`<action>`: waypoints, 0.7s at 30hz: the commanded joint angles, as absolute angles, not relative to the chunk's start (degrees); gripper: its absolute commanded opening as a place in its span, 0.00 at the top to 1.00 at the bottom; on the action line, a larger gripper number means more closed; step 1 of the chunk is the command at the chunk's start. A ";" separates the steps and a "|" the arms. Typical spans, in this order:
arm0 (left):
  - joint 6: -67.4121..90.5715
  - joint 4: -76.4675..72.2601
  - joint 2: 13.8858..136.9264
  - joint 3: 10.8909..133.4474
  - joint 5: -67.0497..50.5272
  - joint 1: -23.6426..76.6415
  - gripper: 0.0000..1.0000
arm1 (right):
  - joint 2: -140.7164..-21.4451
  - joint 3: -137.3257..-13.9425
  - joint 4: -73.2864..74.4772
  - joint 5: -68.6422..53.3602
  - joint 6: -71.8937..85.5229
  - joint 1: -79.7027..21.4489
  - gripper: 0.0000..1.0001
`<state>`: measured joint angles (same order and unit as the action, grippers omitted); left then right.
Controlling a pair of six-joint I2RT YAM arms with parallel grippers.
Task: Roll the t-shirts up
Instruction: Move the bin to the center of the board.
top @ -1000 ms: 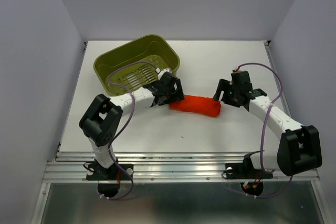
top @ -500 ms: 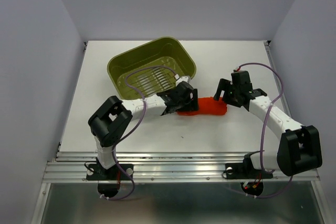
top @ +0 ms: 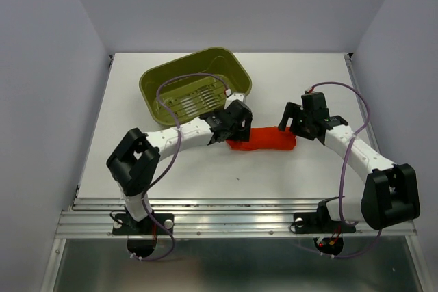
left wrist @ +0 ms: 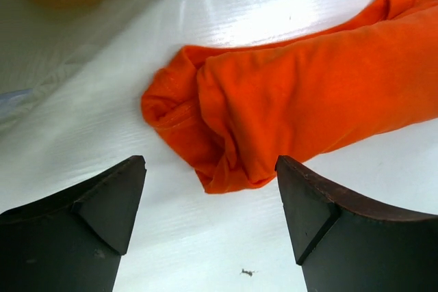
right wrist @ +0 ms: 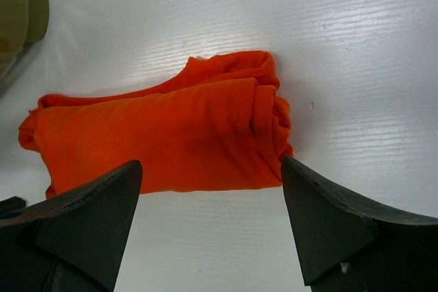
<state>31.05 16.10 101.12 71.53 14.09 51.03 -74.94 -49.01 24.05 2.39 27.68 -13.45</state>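
The orange-red t-shirt point(top: 265, 140) lies in a tight bundle on the white table point(top: 205, 172), near the middle. In the overhead view its long axis runs from 9 o'clock to 3 o'clock. The left gripper point(top: 237, 130) hangs over the 9 o'clock end and the right gripper point(top: 292, 125) stands just beside the 3 o'clock end, so the cloth is bracketed between the two arms. Neither arm is clearly the nearer, though the left one overlaps its end of the bundle from above.

From the left wrist, the folded end of the shirt sits at 12 o'clock between the dark fingers point(left wrist: 102, 210) and the rest trails off toward 2 o'clock. From the right wrist, the bundle lies crosswise at 12 o'clock, and its layered end points toward 3 o'clock.

Both pairs of jaws stand wide apart. They hold nothing, and no cloth is pinched in either wrist view. Whether a fingertip brushes the fabric cannot be told.

The olive-green basket point(top: 156, 81) sits at about 10 o'clock from the shirt, behind the left arm. The shirt looks largely rolled, and either gripper would need only a short drop onto its own end to close on it.
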 commanded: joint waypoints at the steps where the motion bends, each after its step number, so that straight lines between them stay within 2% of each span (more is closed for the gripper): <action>1: 29.70 15.47 91.16 72.16 21.43 51.15 0.12 | -73.12 -50.62 23.38 2.37 28.39 -13.10 0.11; 13: 32.60 18.37 84.30 64.44 23.12 51.15 0.14 | -74.18 -51.24 22.76 0.70 28.39 -13.10 0.09; 21: 26.73 17.32 80.60 58.63 24.26 45.28 0.15 | -74.00 -50.45 22.41 0.44 28.74 -13.10 0.09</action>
